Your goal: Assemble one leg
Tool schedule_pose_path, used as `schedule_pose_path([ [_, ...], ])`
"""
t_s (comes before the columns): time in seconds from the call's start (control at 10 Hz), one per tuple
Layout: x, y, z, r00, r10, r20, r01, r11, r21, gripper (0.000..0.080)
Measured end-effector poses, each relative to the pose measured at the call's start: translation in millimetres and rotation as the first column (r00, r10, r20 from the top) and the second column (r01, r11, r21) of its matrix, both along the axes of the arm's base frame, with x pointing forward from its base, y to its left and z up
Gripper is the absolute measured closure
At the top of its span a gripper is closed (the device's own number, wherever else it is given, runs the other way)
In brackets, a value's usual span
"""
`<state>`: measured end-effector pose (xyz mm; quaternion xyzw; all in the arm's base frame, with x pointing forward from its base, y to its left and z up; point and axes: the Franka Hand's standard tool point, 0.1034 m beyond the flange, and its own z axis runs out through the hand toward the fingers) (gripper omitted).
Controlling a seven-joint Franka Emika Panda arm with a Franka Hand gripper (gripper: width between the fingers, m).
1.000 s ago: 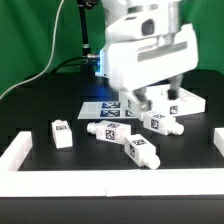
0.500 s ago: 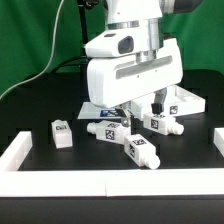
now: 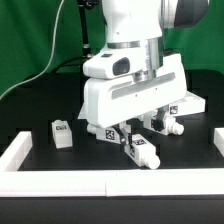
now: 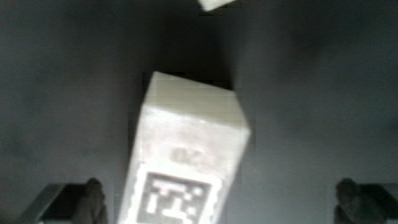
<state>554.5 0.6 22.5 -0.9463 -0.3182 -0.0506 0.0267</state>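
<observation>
A black counter [image 3: 90, 165] stands before a green backdrop [image 3: 30, 40] with spare white pegs [image 3: 62, 134] scattered on it. The leg [image 4: 187, 140] lies flat mid-counter, directly beneath the hand [image 4: 217, 200], whose fingertips stand apart on either side of it without touching. It looks like light, stiff, rather slick plastic, so I would pinch it across its flat long sides near the middle. Since a second ago the hand has dropped lower and come forward, while the pegs have not shifted.
</observation>
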Motion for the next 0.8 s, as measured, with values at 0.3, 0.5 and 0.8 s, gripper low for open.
schedule_pose_path([
  [0.3,-2.1,-7.2,-13.2,1.0,0.004,-0.003,-0.005,1.0,-0.001,0.015],
  [0.5,-2.6,-7.2,-13.7,1.0,0.004,-0.004,-0.004,1.0,-0.001,0.0274],
  [0.8,-2.8,-7.2,-13.9,1.0,0.005,-0.004,-0.005,1.0,-0.001,0.0515],
])
